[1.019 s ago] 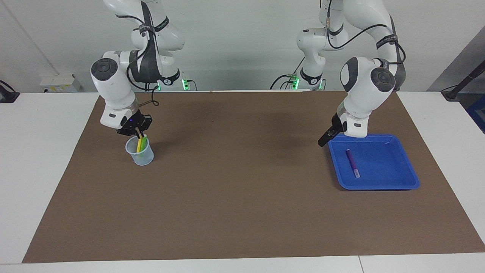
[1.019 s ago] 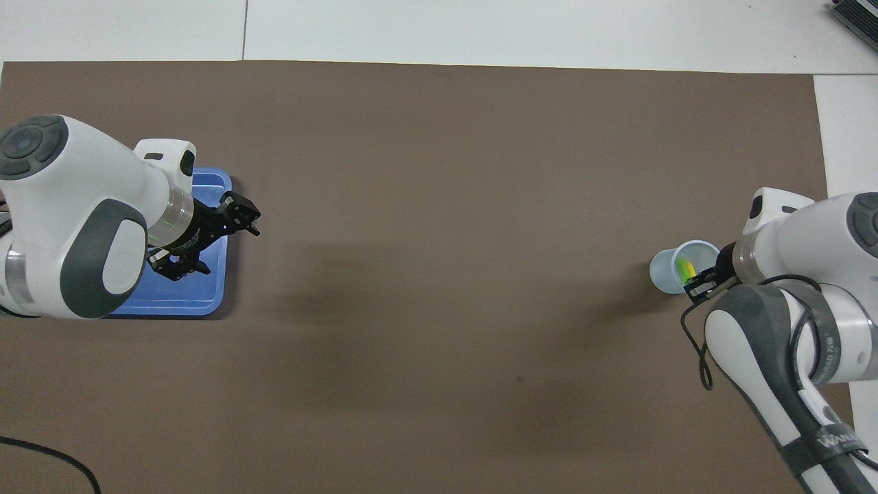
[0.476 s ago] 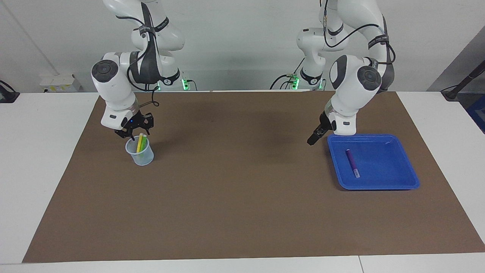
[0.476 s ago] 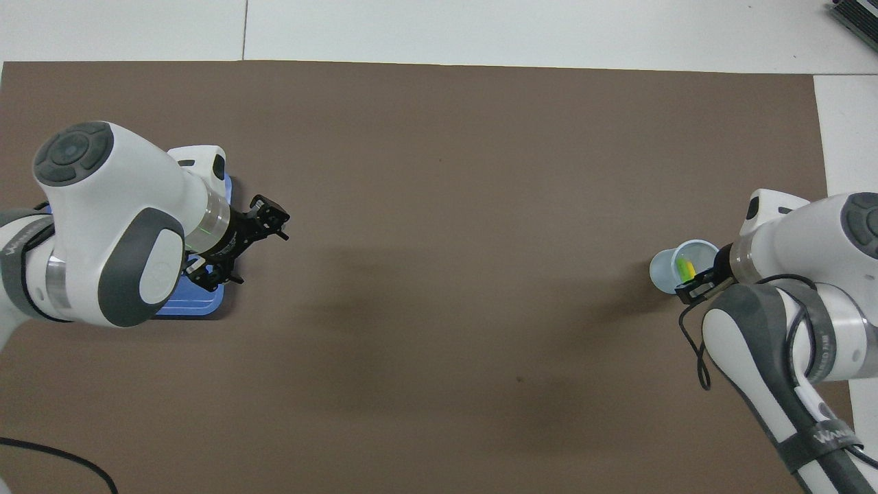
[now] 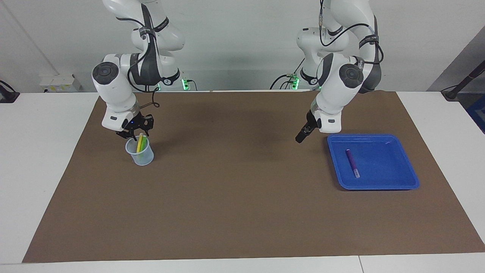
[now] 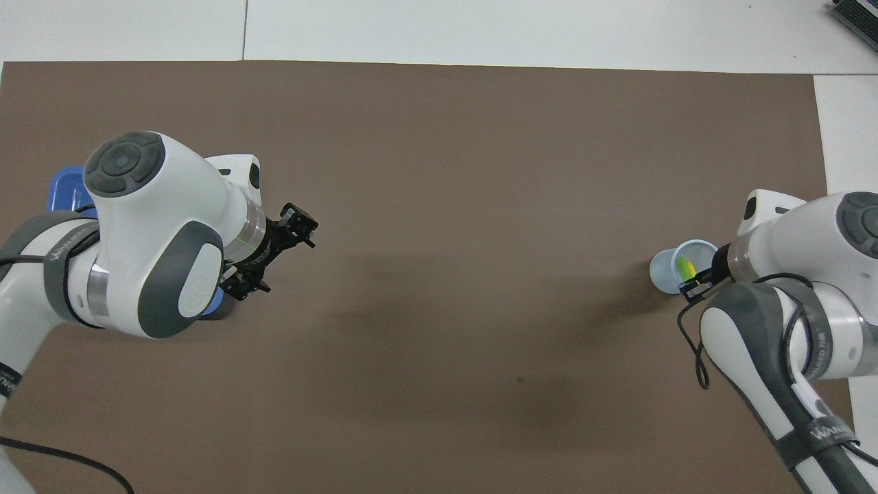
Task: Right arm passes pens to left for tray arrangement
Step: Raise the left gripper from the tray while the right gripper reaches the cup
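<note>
Blue tray (image 5: 379,185) sits at my left arm's end of the bench, with the purple pen (image 5: 352,163) lying flat inside it, apart from the rim. One pen delivered, so a third of the job looks done.

Change over the last second: my left gripper (image 5: 299,138) has swung off the tray's corner and now hangs over bare brown mat (image 5: 242,197), just beside the tray on the side toward the bench's middle. Its jaws are released and empty. I read this as heading out to meet the next hand-over.

My right gripper (image 5: 135,133) has stayed where it was at the pen tops; it still sits right above the translucent cup (image 5: 140,153) at my right arm's end of the bench. Its jaws have been opening and closing through this second, and I cannot tell whether they are clenched on anything right now.

Yellow pen (image 5: 139,143) and green pen (image 5: 143,144) stand leaning together in the cup, tops poking above the rim. Both tops reach up to my right jaws, the yellow one seemingly between them. Contact is not readable from here.

Judgement: the grasp on the second pen is not settled; a re-grip may be under way. The two grippers are well apart, so the hand-over is not yet close.
</note>
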